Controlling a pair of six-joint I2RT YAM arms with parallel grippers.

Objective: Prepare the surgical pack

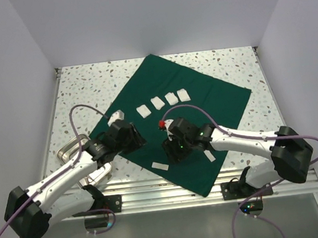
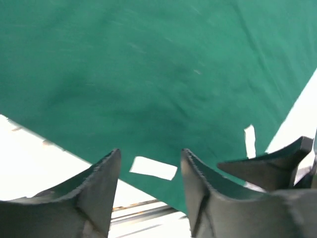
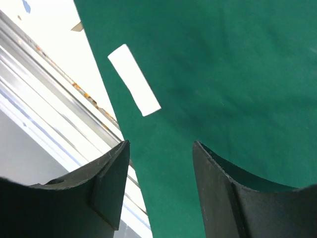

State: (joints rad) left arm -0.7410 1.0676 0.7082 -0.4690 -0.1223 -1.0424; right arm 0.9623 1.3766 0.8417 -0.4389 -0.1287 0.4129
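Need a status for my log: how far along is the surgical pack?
Done: drape spread flat, four white pads in a row on it. In hand: nothing; left tool and right tool are open, empty. Left: steel tray sits off the drape; nothing folded.

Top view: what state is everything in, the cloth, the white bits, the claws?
Green drape: spread flat, unfolded.
White pads: four in a row on the drape, two lying apart near its near edge.
Steel tray: off the drape, partly hidden by the left arm.
Left gripper: open, empty.
Right gripper: open, empty.
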